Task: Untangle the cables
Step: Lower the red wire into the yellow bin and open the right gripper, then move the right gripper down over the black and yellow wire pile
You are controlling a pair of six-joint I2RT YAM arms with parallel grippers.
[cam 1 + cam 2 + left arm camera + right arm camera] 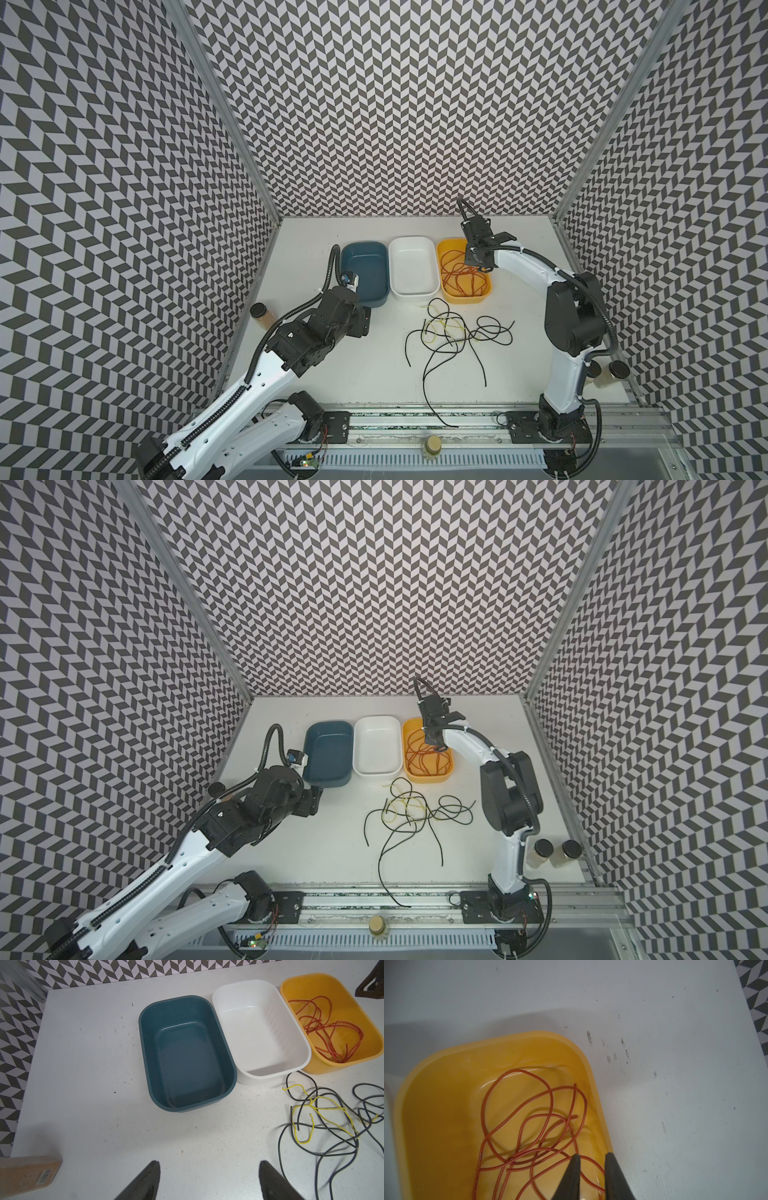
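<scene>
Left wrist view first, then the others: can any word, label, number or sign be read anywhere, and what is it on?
On the jar: a barcode label, its bars visible, any digits too blurred to read.
On the orange cable: faint dark marks, perhaps print, too small to read.
No readable text anywhere else.

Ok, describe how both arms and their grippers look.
The left arm and right arm have white shell links, black joints and black ribbed hoses alongside. The left gripper and right gripper each end in two dark, tapering wedge fingers.
</scene>
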